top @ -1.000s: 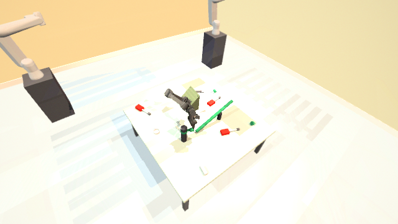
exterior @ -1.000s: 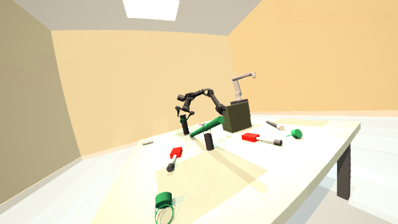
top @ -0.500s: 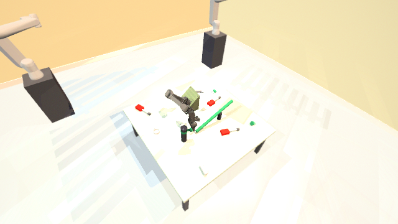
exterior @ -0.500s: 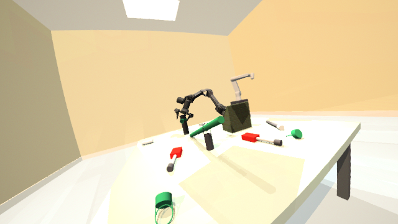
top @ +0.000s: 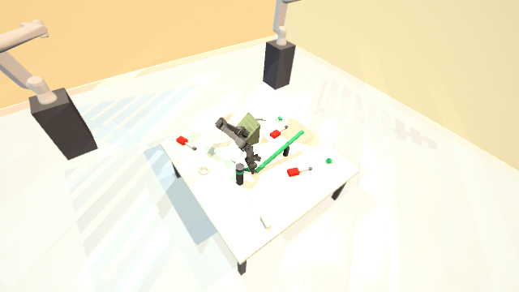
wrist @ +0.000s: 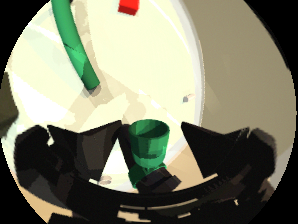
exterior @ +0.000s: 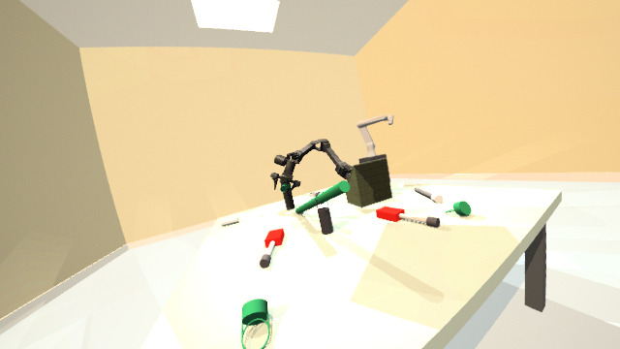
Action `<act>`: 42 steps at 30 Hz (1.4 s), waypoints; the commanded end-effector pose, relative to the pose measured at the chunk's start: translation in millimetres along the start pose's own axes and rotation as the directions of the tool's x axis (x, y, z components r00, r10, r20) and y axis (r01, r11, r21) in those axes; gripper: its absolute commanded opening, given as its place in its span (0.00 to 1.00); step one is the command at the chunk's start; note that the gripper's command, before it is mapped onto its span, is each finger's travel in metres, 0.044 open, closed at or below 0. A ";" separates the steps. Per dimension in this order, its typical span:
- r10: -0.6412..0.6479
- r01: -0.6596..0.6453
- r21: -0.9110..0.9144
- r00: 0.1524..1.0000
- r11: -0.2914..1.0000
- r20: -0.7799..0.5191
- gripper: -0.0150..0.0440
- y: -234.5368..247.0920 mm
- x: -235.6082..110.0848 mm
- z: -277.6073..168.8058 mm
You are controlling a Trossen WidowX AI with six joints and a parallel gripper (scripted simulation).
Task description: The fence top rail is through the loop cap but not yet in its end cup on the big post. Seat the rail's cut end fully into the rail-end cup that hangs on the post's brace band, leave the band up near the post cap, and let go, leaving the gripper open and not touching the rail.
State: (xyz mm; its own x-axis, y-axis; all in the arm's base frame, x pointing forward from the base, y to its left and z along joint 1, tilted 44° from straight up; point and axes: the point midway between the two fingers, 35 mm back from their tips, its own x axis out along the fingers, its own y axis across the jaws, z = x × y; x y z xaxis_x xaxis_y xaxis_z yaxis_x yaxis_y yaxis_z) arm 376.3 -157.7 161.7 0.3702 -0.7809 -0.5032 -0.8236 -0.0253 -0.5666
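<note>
One rail (top: 280, 151) | two posts – seemingly (top: 240, 174) | claw (wrist: 149, 137) apart – empty

The arm (top: 252, 156) hides where the rail (top: 280, 151) meets the post (top: 239, 174).

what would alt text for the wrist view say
The open gripper hangs over a green rail-end cup, its two dark fingers on either side and holding nothing. The green rail runs away at upper left, its end short of the cup, and a red block lies farther off on the pale table.
</note>
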 end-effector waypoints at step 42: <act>0.017 -0.006 -0.143 0.997 0.990 0.076 0.25 15.9 -0.3 1.5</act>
State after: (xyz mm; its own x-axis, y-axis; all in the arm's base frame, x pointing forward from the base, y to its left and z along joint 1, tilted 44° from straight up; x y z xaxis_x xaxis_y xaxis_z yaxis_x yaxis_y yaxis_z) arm 366.9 -158.4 153.1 0.3835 -0.7429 -0.5486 -0.8691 -0.0895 -0.4865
